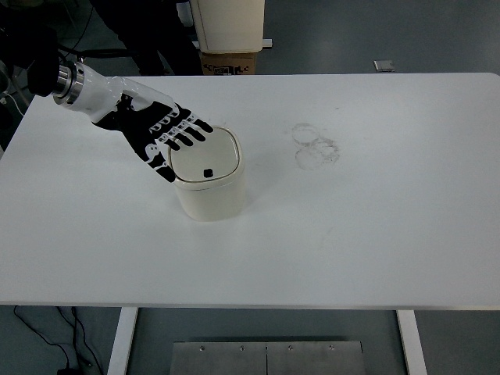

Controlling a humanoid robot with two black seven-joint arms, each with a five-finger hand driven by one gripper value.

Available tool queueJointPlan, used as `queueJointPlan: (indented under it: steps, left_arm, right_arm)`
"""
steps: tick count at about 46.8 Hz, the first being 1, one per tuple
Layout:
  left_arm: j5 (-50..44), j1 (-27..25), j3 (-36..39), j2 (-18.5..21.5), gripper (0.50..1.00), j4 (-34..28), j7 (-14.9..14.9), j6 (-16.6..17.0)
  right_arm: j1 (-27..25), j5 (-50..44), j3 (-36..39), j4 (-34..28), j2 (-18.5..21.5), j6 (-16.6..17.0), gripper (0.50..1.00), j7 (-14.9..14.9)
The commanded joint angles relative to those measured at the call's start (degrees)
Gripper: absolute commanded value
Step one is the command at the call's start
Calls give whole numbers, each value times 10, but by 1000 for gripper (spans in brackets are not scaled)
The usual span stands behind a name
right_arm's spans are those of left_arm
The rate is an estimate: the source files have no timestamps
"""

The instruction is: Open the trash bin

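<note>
We see our left hand (160, 133) reaching in from about ten o'clock, palm down, its fingers (191, 134) spread apart and holding nothing. The fingertips lie over the ten o'clock corner of the trash bin (209, 183), and the thumb hangs beside the bin's nine o'clock edge; we cannot tell whether any finger actually touches the lid (205, 155). The bin is a cream, rounded-square tub standing upright a little toward nine o'clock from the middle of the white table (375, 234). Its lid sits flat and closed, with a small black button (207, 173) near the six o'clock edge. At roughly two o'clock from the bin, well apart from it, faint ring-shaped smudges (315, 145) mark the table. Beyond the table's twelve o'clock edge stand a cardboard box (227, 62) and a cream-coloured unit above it.
</note>
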Motion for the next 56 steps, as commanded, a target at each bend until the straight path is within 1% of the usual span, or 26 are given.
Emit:
queueJointPlan:
  steps: [1,8,22,37,44,56]
  left_arm:
    - [0,-1,0,-4,1000,-1,8,0]
    - [0,-1,0,-9,1000,-1,25,0]
    - [1,8,1,-26,1000,0,26,0]
    - [1,8,11,-33,1000,0,26,0]
    - [1,9,12,-39,1000,0,30,0]
    - [1,18,11,-48,1000,0,30,0]
  right_arm:
    - [0,0,0,0,0,0,991,-1]
    - [0,0,0,0,0,0,991,0]
    - [0,0,0,0,0,0,991,0]
    - [0,0,0,0,0,0,991,-1]
    - [0,0,0,0,0,0,991,0]
    - [0,0,0,0,0,0,991,-1]
